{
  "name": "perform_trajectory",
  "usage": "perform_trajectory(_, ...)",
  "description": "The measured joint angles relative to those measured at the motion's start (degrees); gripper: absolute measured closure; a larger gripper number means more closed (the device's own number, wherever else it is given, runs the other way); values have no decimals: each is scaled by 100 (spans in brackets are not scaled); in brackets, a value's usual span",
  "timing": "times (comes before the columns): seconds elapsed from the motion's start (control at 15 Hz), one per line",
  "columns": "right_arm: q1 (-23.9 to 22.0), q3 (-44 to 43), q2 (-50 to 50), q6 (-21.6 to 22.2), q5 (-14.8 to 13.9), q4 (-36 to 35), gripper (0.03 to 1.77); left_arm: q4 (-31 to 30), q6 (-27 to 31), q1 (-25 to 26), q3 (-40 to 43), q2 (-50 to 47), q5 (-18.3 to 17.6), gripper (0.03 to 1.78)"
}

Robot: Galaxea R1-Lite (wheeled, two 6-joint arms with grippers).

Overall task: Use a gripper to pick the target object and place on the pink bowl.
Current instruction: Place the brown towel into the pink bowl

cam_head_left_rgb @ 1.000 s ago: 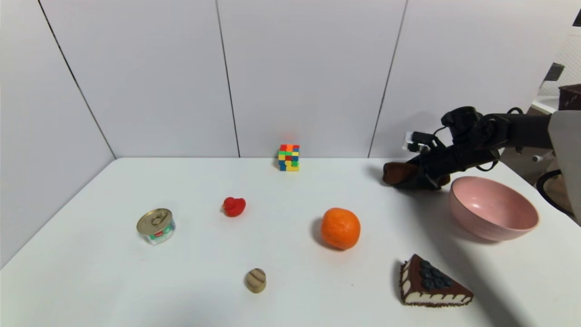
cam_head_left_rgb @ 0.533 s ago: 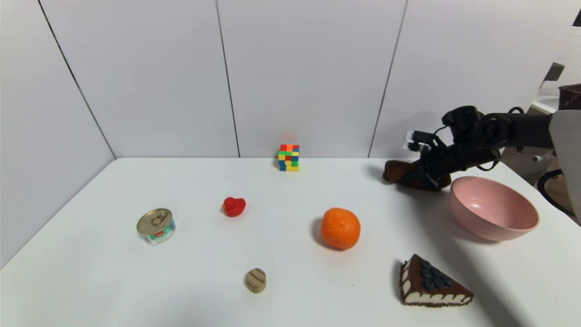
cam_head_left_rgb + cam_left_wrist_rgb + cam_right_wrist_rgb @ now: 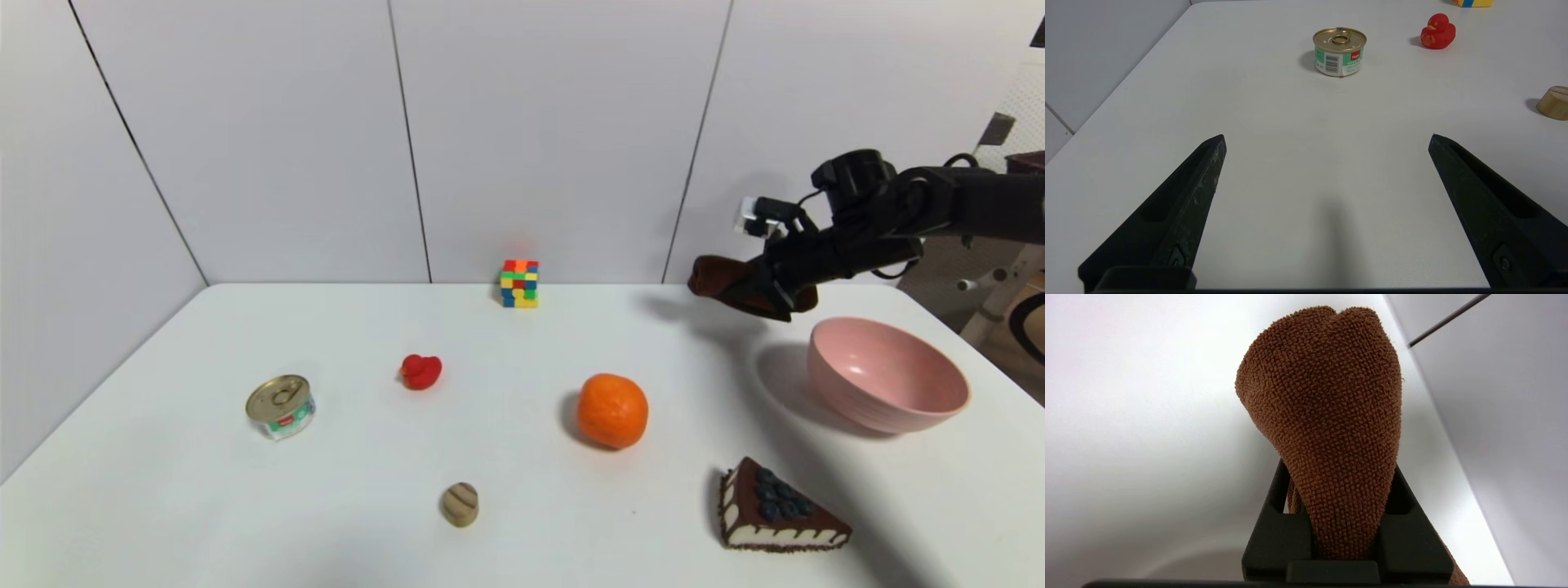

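The rolled brown towel [image 3: 722,278] is hanging clear of the white table [image 3: 204,490], up and to the left of the pink bowl [image 3: 887,375], apart from its rim. The right gripper [image 3: 771,286] is clenching the towel across its middle; both fingers [image 3: 1274,535] are pressing into the fuzzy cloth [image 3: 1327,416]. The left gripper [image 3: 1327,139] is hovering with its fingers spread wide, pointing toward a pull-tab tin can [image 3: 1339,51]. The can is showing a green label with a barcode and a red patch; the lettering is unreadable.
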Motion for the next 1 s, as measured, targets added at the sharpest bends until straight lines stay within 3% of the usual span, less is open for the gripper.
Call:
perform_trajectory(0.4,96,38,-979,1229,11,20,144,0,0,0,0,0,-2,3)
perform_trajectory(0.67,-127,223,-1519,2014,-20,63,144,0,0,0,0,0,0,3)
perform_trajectory(1.0,-596,953,-1999,2488,-16,66,144,0,0,0,0,0,0,3)
